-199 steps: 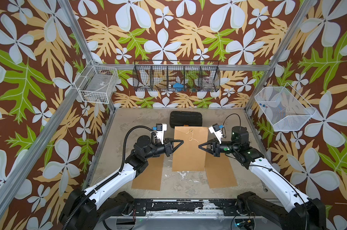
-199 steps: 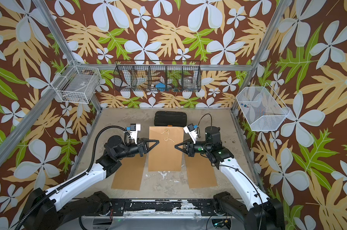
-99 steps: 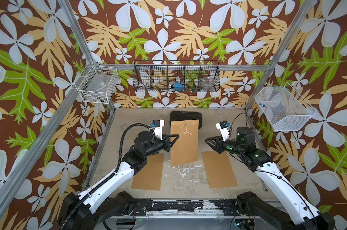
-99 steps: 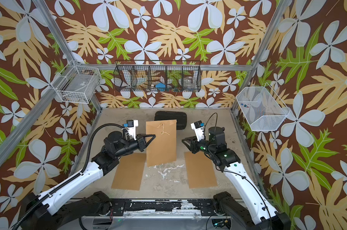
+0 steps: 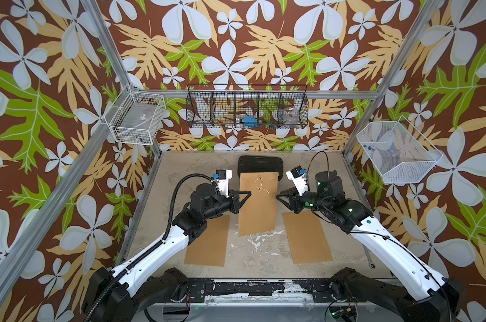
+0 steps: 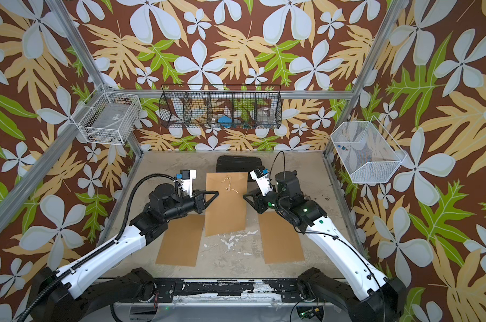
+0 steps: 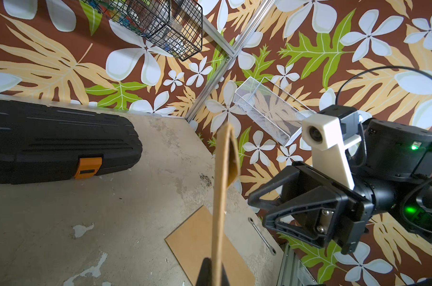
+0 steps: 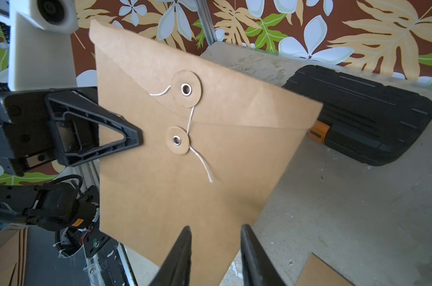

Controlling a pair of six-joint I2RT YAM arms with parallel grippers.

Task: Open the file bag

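Left gripper is clamped on the left edge of the file bag, holding it upright above mid-table. Right gripper is partly open and empty, just beside the bag. Recommended: pinch the loose string and unwind it from the lower button.

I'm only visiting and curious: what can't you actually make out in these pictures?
- Inside of the file bag: right wrist view, its flap lies closed over the opening.
- All but the tips of the left hand: left wrist view, cut off by the picture's edge.
- Contents of the black wire basket: both top views, too small behind the mesh.
- Near side of the black case: both top views, the file bag covers it.
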